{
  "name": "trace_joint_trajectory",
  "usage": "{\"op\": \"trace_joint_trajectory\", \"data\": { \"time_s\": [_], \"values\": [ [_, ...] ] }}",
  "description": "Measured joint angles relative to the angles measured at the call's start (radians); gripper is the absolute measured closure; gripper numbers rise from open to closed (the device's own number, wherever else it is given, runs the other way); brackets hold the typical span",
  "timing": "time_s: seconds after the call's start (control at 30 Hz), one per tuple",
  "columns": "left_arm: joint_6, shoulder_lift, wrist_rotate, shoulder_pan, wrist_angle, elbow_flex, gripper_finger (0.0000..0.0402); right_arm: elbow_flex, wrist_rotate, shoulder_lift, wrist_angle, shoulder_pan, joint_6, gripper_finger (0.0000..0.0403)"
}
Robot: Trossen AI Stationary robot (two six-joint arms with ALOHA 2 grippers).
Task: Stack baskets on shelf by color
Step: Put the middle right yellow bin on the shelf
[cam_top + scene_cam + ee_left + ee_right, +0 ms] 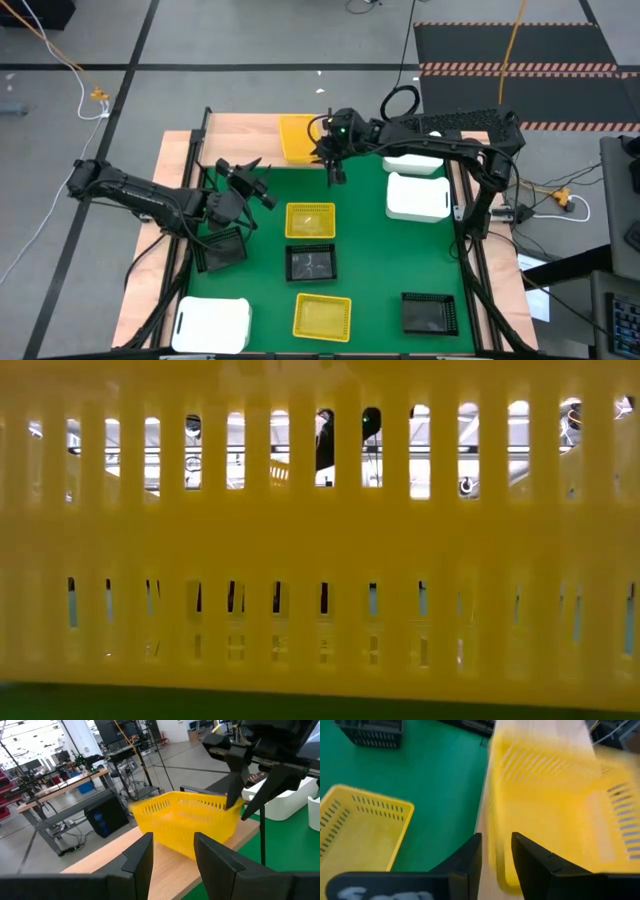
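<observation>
My right gripper [335, 170], jaws narrowed on its wall, holds 1 yellow basket [298, 137] just over the shelf [240, 135]; 8 baskets left unstacked.

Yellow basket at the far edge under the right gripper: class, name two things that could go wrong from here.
1. The right gripper stands at the near rim of the yellow basket, which looks blurred in the right wrist view; a thin hold on the wall could slip or tip it.
2. The left gripper hovers close by over the green mat; the two arms might collide if either swings across.
</observation>
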Motion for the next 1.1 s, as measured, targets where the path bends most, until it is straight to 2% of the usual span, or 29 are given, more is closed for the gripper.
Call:
{"op": "trace_joint_trajectory", "data": {
  "time_s": [0.2, 0.43, 0.6, 0.73, 0.9, 1.1],
  "values": [
    [-0.001, 0.000, 0.000, 0.000, 0.000, 0.000, 0.0256, 0.000, -0.001, 0.000, 0.014, 0.000, -0.002, 0.0335],
    [-0.003, 0.000, 0.000, 0.000, -0.001, 0.000, 0.0256, 0.000, 0.002, -0.009, 0.029, 0.001, 0.053, 0.0394],
    [-0.004, 0.000, 0.000, 0.000, -0.001, 0.000, 0.0256, 0.000, 0.014, -0.008, 0.038, 0.009, 0.114, 0.0378],
    [-0.007, 0.000, 0.000, 0.000, -0.001, 0.000, 0.0256, 0.000, 0.106, -0.008, 0.040, 0.024, 0.122, 0.0382],
    [-0.006, 0.000, 0.000, 0.001, -0.003, 0.000, 0.0256, 0.000, 0.110, -0.008, 0.044, 0.029, 0.158, 0.0383],
    [-0.015, 0.000, 0.000, 0.001, -0.020, 0.000, 0.0256, 0.000, 0.107, -0.011, 0.043, 0.038, 0.149, 0.0341]
  ]
}}
